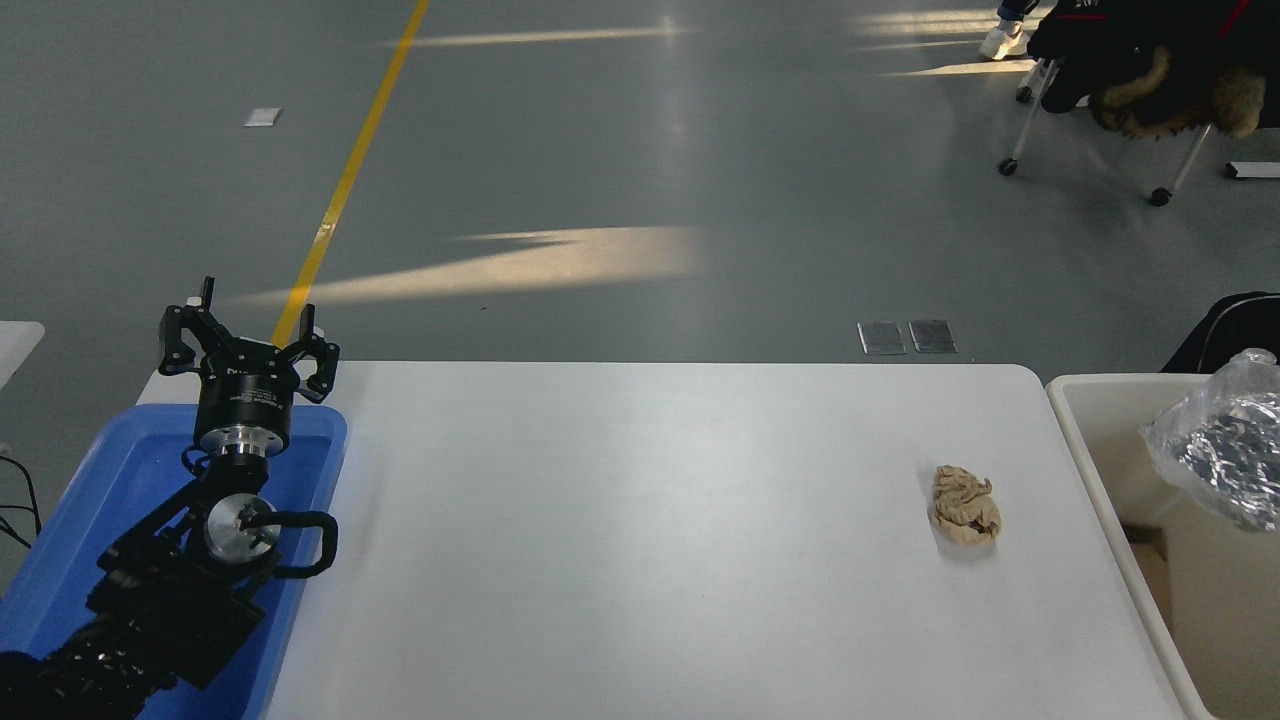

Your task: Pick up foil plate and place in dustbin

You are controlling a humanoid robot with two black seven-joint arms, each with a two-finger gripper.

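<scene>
The foil plate (1222, 452), shiny and crinkled, is tilted over the opening of the cream dustbin (1098, 392) at the right edge of the picture, which cuts it off. I cannot tell whether it is held or loose. My right gripper is out of view past the right edge. My left gripper (246, 340) is open and empty, parked level over the blue tray at the lower left.
A crumpled tan paper ball (965, 504) lies on the white table (640, 540) near its right side. A blue tray (120, 480) sits at the left edge under my left arm. A dark shape (1225, 328) shows behind the dustbin. A wheeled chair (1150, 70) stands far back.
</scene>
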